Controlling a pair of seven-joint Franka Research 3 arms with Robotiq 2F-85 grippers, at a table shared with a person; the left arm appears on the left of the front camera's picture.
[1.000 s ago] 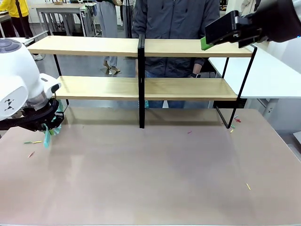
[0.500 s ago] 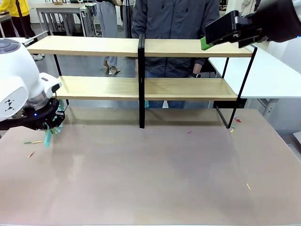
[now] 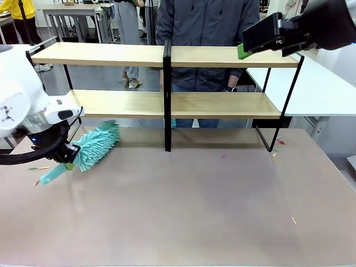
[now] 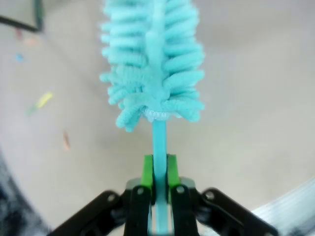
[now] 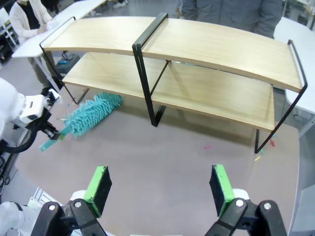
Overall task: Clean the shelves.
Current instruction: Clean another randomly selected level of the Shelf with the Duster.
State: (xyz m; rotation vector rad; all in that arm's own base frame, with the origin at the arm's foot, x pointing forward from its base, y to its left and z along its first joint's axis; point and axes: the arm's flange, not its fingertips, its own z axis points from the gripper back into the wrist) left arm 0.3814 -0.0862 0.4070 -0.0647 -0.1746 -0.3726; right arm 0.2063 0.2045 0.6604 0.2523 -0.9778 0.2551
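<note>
You are looking at a robotics lab or test hall, not a home. The bench (image 3: 194, 211) is a plain work surface with a white robot arm (image 3: 22, 105) mounted at its side, and a wood-and-black-metal rack (image 3: 167, 55) stands on it like a test prop. Beyond it, more white tables (image 3: 311, 83) and metal-framed tables (image 3: 72, 14) fill an open room with a grey floor, and several people (image 3: 206, 33) stand around in outdoor jackets.
</note>
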